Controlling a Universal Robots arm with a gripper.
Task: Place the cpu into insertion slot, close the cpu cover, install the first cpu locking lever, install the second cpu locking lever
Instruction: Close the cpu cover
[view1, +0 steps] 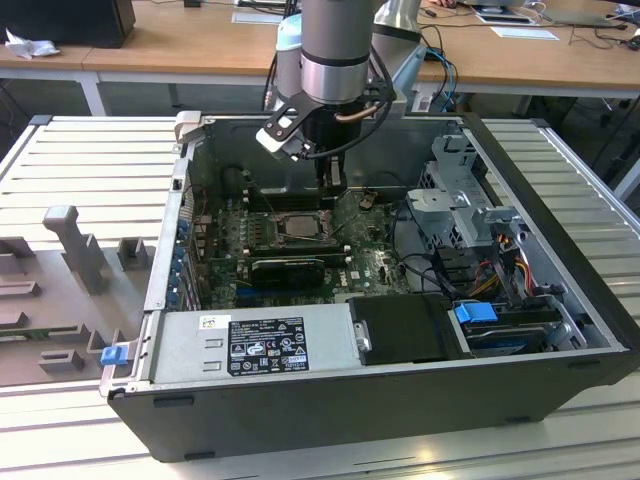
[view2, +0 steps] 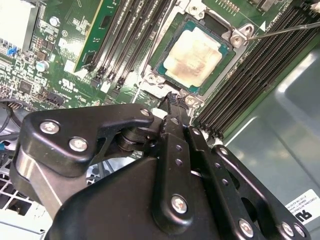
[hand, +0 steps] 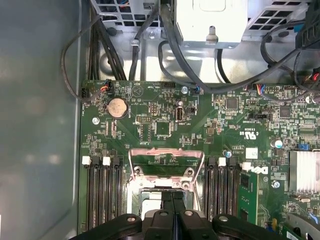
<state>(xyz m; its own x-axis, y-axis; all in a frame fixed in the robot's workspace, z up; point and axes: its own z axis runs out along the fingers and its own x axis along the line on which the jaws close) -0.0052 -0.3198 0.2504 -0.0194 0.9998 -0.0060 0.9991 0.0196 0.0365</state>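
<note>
The cpu (view2: 194, 54), silvery top with a thin green rim, lies in the insertion slot (view1: 296, 226) on the green motherboard inside the open computer case. Its green rim is uncovered. The cpu cover (hand: 167, 154), a silvery frame with a large cut-out, stands tilted up at one side of the slot. My gripper (view2: 172, 98) hangs just above the slot's edge with its black fingers pressed together and nothing visible between them; it also shows as the gripper (hand: 172, 196) and the gripper (view1: 331, 182). A thin metal locking lever (view2: 286, 30) sticks out past a corner of the slot.
Long black memory slots (hand: 102, 195) flank the insertion slot on both sides. A grey power supply (view1: 250, 345) fills the case front, a drive cage (view1: 470, 200) with cables the exterior view's right. Black cables (hand: 150, 45) and a coin battery (hand: 117, 106) lie beyond the cover.
</note>
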